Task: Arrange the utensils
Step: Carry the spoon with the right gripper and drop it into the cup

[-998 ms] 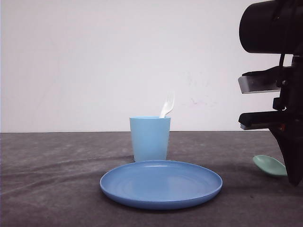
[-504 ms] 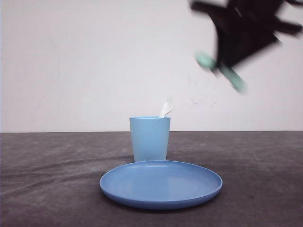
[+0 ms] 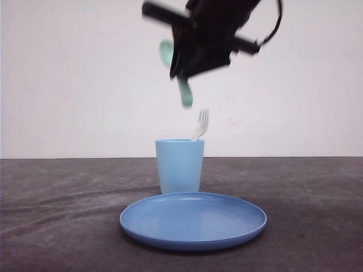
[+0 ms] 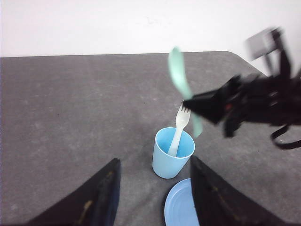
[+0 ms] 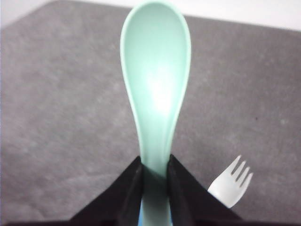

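Mint-green spoon point(image 5: 155, 94): clamped by its handle between the two black fingers point(image 5: 129, 193) of the right claw point(image 3: 187, 71); in the front view it hangs in the air, tilted, bowl up and handle end down, above the cup at about 12 o'clock, well clear of the rim.
Right claw: closed tight on the spoon handle, its dark body blurred in the front view, high over the worktop.
White fork point(image 3: 200, 126): stands handle-down inside the cup, leaning to the right side of the rim, its four tines poking up above it.
Light blue cup point(image 3: 179, 166): upright on the worktop, just behind the plate at 12 o'clock from it.
Blue round plate point(image 3: 193, 220): flat on the worktop, nearest the camera in the front view.
Dark grey worktop point(image 3: 62, 215): carries the cup and plate; a white wall stands behind.
Left claw point(image 4: 150, 197): its two dark fingers stand wide apart with nothing between them, raised above the worktop with the cup seen past them.
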Available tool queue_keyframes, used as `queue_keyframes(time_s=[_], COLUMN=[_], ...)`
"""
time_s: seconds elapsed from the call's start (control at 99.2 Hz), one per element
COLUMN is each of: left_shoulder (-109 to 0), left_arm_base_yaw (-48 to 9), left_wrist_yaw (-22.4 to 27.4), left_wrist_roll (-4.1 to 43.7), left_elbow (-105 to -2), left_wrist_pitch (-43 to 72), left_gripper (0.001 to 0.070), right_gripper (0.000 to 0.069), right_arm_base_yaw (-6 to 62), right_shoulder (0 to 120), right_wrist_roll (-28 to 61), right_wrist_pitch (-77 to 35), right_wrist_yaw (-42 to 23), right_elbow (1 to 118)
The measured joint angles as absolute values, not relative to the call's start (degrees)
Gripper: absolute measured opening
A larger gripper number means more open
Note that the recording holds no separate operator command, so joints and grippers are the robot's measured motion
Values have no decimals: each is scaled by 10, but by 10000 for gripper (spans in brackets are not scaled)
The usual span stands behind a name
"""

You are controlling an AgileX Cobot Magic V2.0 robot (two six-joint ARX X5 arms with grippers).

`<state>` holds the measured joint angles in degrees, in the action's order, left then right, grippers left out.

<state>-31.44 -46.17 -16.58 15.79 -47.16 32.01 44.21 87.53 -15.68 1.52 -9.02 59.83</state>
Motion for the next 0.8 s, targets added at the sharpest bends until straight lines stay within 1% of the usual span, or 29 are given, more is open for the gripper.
queue_keyframes(time_s=[0.222, 0.343, 0.494, 0.514, 0.555, 0.645, 0.686, 0.736, 0.797], left_shoulder=[-314, -314, -314, -314, -314, -314, -314, -314, -314], left_arm_base_yaw=[-462, -462, -462, -462, -462, -462, -462, -462, -462], left_wrist_yaw=[-166, -166, -166, -166, -166, -166, -166, -166, -166], left_wrist_roll=[159, 159, 159, 159, 159, 159, 159, 159, 159], left_elbow=[-472, -472, -472, -472, -472, -472, -472, -472, -472], left_wrist_pitch=[328, 331, 344, 345, 345, 345, 345, 345, 345], left_gripper=[276, 276, 276, 276, 276, 276, 276, 276, 276], right_gripper=[66, 66, 74, 85, 139, 333, 398, 440, 461], right_arm_base_yaw=[442, 442, 439, 439, 438, 438, 438, 438, 438], right_shoulder=[933, 947, 950, 950, 950, 950, 950, 950, 948], right_wrist_roll=[-154, -153, -152, -152, -152, -152, -152, -152, -152], right_wrist_pitch=[29, 29, 32, 33, 35, 37, 37, 36, 31], right_wrist_yaw=[-91, -105, -107, -107, -107, -107, -105, -105, -104], right_elbow=[598, 598, 598, 598, 598, 598, 598, 598, 598])
